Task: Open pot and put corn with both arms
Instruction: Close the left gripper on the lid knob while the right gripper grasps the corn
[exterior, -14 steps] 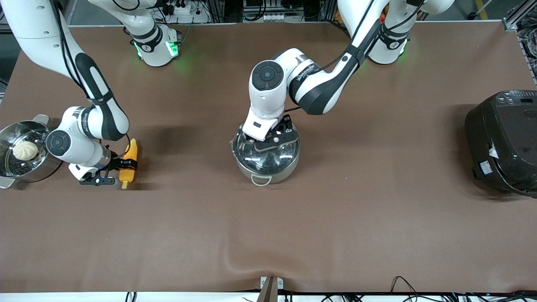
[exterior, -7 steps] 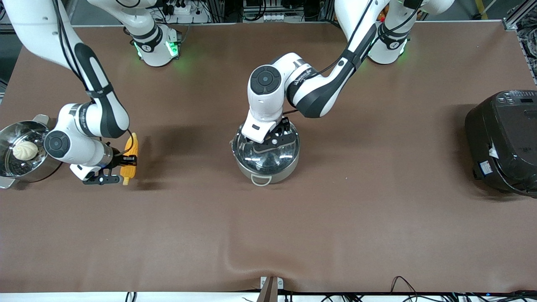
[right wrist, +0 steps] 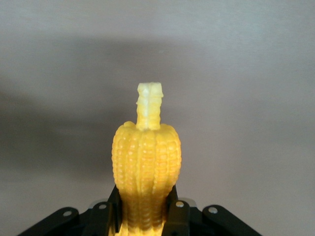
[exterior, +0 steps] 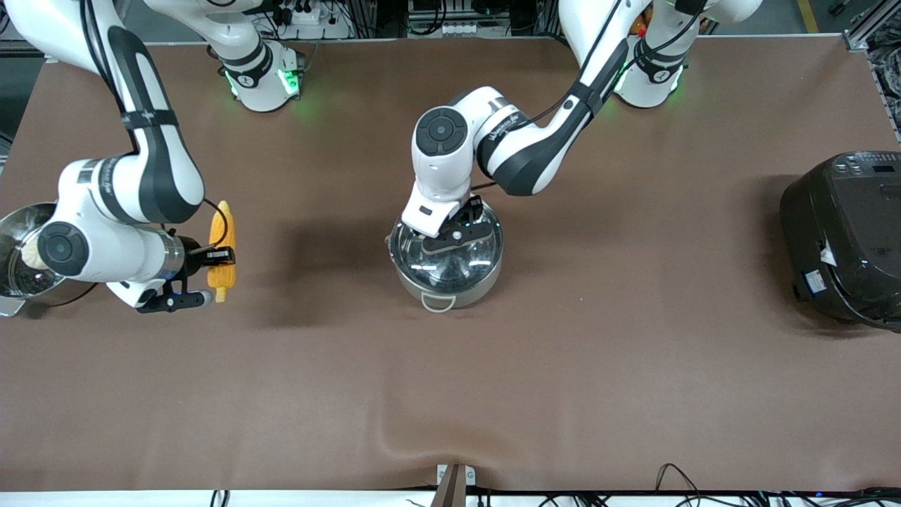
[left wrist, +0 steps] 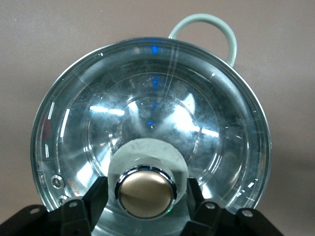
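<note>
Sitting mid-surface, the pot (exterior: 446,259) has its glass lid (left wrist: 147,142) on, so the left claw (left wrist: 146,196) straddles the copper knob (left wrist: 145,191), fingers just beside it, grip not yet certain. The right claw (exterior: 215,262) is clamped on the corn (exterior: 222,251), raised off the surface beside the steamer pot (exterior: 17,262), likely awaiting the opening.

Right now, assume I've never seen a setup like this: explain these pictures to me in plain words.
Two white robot arms work at a brown table. One picture looks down from high across the table; the other two come from cameras on each arm's wrist. In the middle stands a steel pot with its glass lid on. The left gripper sits around the lid's knob, closing on it. The right gripper is shut on a corn cob, lifted above the table. A steamer pot and a black cooker stand at the table's ends.
</note>
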{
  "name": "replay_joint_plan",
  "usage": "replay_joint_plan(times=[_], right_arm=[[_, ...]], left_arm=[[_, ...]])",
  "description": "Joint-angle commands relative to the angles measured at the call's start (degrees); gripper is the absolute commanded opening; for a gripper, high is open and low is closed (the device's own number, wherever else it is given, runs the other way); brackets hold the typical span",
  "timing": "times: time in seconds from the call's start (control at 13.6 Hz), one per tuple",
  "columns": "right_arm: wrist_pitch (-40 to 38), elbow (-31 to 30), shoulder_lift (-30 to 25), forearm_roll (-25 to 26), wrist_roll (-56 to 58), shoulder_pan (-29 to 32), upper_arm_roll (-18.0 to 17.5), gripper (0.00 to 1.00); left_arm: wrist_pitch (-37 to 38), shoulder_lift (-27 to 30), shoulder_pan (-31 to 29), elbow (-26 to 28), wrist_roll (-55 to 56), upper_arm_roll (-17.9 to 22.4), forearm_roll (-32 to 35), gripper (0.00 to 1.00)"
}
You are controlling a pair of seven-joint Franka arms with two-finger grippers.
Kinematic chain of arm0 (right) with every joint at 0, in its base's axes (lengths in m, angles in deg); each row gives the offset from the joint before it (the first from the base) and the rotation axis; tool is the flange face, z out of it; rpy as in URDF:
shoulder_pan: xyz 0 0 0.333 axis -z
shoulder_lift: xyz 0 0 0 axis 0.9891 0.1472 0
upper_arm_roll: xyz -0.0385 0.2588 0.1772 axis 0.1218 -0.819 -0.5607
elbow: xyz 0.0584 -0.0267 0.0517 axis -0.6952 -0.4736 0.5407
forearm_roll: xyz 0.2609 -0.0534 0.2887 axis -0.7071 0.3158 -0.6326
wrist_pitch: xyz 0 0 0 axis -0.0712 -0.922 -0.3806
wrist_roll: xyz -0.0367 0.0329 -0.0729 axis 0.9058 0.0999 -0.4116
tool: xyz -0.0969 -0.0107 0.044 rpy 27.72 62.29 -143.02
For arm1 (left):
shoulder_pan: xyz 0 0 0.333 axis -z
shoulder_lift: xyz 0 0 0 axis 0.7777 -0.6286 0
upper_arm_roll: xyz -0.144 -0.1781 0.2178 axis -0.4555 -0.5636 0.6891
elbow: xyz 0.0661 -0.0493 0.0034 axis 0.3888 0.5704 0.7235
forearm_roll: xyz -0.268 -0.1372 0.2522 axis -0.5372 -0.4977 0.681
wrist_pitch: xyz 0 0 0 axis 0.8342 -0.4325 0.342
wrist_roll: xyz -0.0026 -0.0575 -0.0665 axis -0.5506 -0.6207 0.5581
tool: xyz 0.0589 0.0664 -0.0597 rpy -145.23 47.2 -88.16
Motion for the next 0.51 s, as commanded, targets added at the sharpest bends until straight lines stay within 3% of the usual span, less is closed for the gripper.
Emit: replay_joint_plan(times=[0.0,0.22,0.44], right_arm=[[-3.4,4.1,0.6,-1.0,-5.1,-2.7,0.2,0.01],[-4.0,6.2,0.6,-1.5,-12.2,-6.3,0.2,0.01],[-4.0,8.2,0.7,-2.5,-17.2,-9.3,0.2,0.01]], left_arm=[[-0.1,-0.4,0.7,-0.6,0.5,0.4,1.1,0.61],[-0.1,-0.3,0.5,-0.6,0.3,0.5,1.2,0.58],[-0.1,-0.2,0.3,-0.6,0.4,0.5,1.2,0.43]])
